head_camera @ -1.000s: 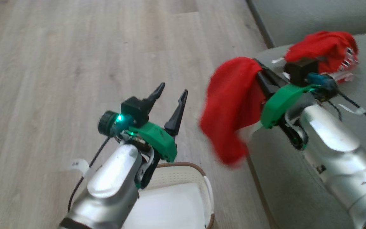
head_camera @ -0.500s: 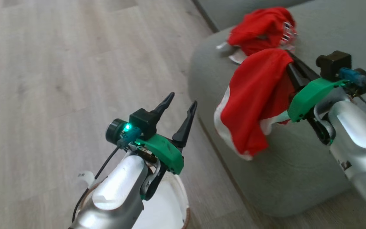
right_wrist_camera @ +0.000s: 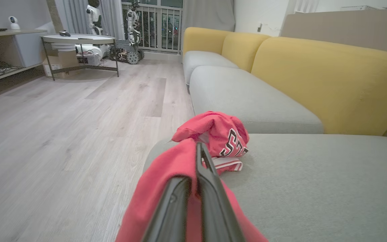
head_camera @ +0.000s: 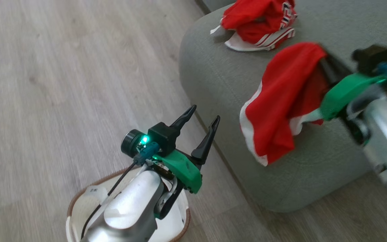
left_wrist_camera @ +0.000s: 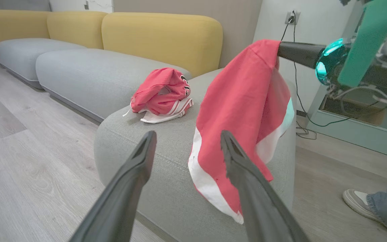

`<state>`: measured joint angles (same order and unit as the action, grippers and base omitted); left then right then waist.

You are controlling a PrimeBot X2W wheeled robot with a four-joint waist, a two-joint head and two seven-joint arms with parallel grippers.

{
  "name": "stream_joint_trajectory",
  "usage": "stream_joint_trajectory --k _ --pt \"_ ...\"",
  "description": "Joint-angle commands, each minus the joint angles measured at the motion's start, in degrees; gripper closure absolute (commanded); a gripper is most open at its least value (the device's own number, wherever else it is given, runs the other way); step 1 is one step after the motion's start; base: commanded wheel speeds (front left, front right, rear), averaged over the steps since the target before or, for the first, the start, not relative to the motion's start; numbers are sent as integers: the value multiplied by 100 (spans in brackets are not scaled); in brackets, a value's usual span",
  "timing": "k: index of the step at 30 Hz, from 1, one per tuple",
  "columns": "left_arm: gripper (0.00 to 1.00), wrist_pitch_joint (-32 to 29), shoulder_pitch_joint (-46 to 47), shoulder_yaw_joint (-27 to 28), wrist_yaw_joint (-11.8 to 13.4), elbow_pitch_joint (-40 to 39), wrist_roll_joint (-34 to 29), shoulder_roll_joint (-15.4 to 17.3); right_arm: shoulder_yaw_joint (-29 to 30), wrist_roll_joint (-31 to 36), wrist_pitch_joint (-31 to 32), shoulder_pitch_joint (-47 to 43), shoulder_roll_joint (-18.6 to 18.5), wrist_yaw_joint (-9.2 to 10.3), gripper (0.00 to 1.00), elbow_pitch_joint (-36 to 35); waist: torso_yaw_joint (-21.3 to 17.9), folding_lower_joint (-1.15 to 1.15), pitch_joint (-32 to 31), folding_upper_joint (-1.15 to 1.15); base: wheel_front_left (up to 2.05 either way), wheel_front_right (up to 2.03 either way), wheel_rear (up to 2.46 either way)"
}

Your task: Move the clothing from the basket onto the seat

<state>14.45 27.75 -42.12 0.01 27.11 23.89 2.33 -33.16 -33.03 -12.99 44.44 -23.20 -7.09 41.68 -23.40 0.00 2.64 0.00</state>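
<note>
- Clothing was split: one red garment [head_camera: 281, 101] hung lengthwise down from the right gripper [right_wrist_camera: 199, 151], pinched shut on it above the seat's [head_camera: 213, 67] near corner; a second garment [head_camera: 257, 23] lay further in on the seat.
- Bare seat top lay just ahead of and below that gripper.
- Left gripper [head_camera: 205, 112] stood spread, empty, beside the seat over the basket [head_camera: 76, 201].
- A second earlier the red garment hung outside the seat's edge.
</note>
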Motion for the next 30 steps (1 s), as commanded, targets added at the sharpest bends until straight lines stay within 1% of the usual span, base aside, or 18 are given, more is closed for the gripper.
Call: stream_joint_trajectory --k 1,4,7,14,17,23,30 --pt "0 54 201 162 22 -217 20 55 100 -69 19 346 -166 -40 100 -201 154 0 156 0 0 0 0" --pt "0 54 285 108 30 -266 -34 55 313 -111 52 620 -498 -40 100 -226 383 0 402 0 0 0 0" --pt "0 54 378 94 26 -320 -117 56 720 -83 47 951 -800 -40 100 -93 609 0 656 0 0 0 0" --pt "0 55 632 74 16 -459 -313 100 1579 411 126 1841 -1355 -40 100 410 1182 0 1339 0 0 0 0" --pt "0 54 755 95 49 -554 -378 162 1911 709 124 2258 -1529 -40 100 617 1389 0 1671 0 0 0 0" --pt "0 -33 978 61 79 -779 -502 276 2565 1395 -2 2729 -1576 -40 100 1291 1764 0 2305 0 0 0 0" --pt "0 -102 1128 25 137 -1016 -604 371 3269 2240 -159 2816 -1195 -40 100 2117 2043 0 2823 0 0 0 0"
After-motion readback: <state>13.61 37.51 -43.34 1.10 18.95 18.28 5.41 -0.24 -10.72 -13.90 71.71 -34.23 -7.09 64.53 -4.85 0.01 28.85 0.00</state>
